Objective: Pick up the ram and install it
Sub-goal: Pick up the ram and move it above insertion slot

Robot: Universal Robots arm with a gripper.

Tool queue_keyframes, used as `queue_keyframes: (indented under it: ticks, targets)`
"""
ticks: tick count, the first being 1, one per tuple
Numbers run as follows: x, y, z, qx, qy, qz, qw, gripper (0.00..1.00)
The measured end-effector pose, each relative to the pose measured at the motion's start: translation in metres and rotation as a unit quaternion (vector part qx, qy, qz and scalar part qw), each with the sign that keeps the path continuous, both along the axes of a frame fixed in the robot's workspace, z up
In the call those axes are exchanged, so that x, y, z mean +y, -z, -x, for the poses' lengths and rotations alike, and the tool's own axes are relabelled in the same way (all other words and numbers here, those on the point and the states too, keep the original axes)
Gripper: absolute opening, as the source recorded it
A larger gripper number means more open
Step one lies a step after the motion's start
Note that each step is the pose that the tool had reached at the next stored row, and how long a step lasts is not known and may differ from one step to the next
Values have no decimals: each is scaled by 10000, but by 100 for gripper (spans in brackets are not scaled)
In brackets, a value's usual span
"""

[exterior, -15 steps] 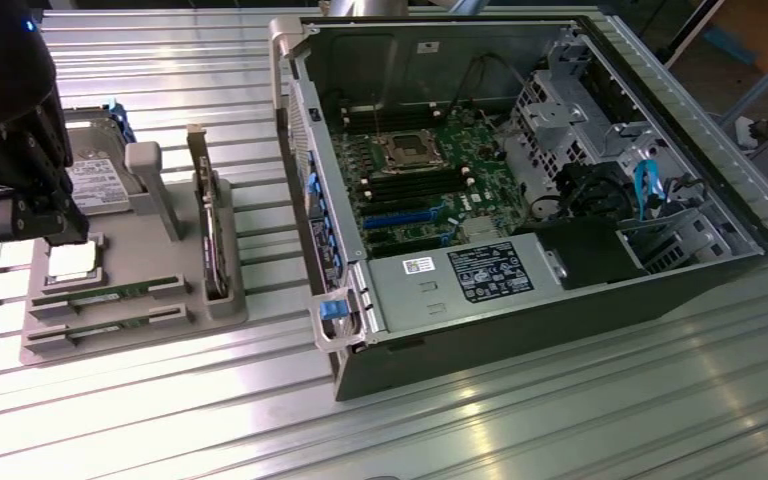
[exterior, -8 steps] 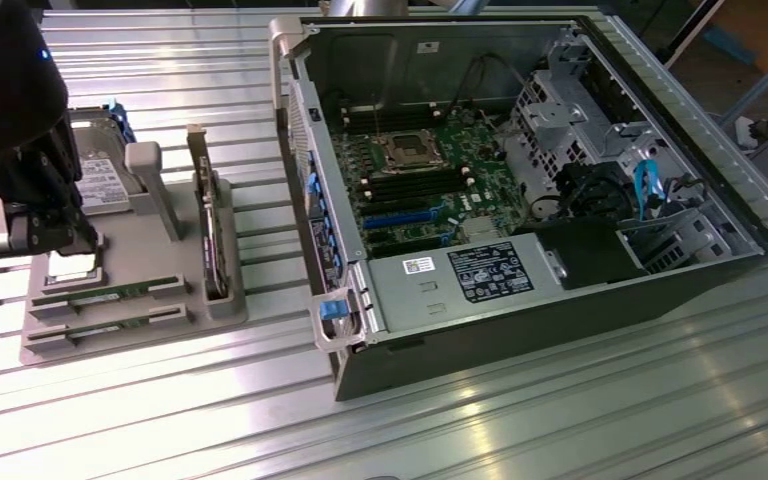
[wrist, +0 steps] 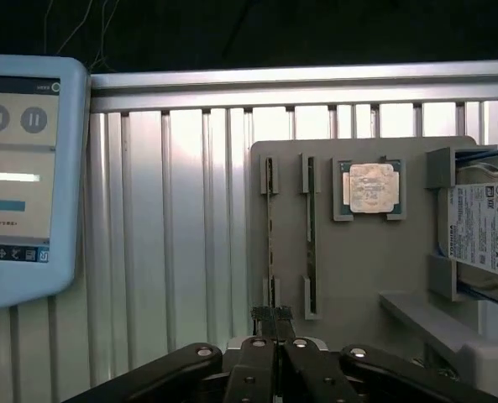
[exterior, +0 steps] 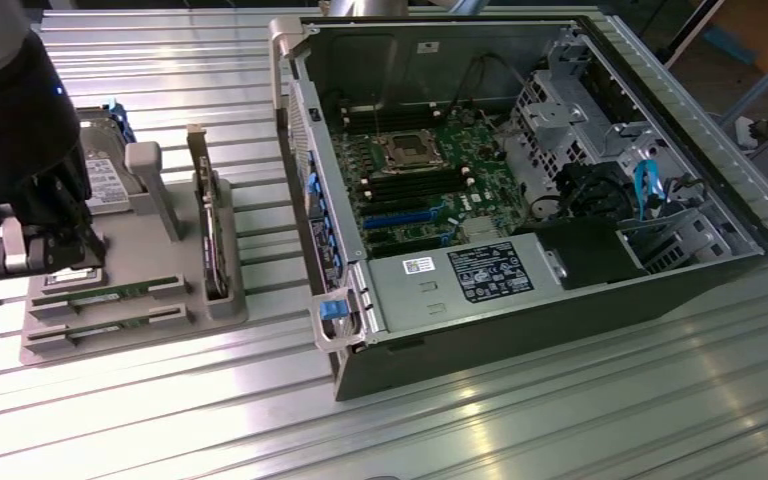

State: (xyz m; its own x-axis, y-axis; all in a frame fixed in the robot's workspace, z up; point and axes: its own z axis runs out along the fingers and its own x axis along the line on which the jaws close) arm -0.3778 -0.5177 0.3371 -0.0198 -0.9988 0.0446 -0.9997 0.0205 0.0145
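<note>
Two ram sticks lie side by side in slots of a grey holder tray (exterior: 131, 345) at the exterior view's left: one ram (exterior: 107, 292) nearer the silver processor chip (wrist: 370, 186), the other ram (exterior: 104, 327) nearer the tray's front edge. The wrist view sees them edge-on as thin strips, ram (wrist: 311, 235) and ram (wrist: 270, 235). My gripper (exterior: 75, 262) hangs above the tray's left end, shut with nothing between its fingers. In the wrist view the closed fingertips (wrist: 269, 315) line up with the end of the outer strip.
A dark expansion card (exterior: 204, 215) stands on edge in the tray, with a hard drive (exterior: 107, 170) behind it. The open computer case (exterior: 518, 180) with its motherboard (exterior: 418, 185) lies to the exterior view's right. A tablet screen (wrist: 22, 168) sits to the left of the tray in the wrist view.
</note>
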Motion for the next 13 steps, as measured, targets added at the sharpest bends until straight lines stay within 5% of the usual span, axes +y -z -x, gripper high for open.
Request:
queue_keyframes:
  ticks: [6, 7, 11, 13]
  targets:
    - [1, 223, 43, -34, 0, 0, 10000, 11]
    - [0, 301, 84, -70, 0, 0, 10000, 11]
    - [0, 308, 86, -69, 54, 2, 10000, 11]
    - [-17, 438, 110, -69, 54, 2, 10000, 11]
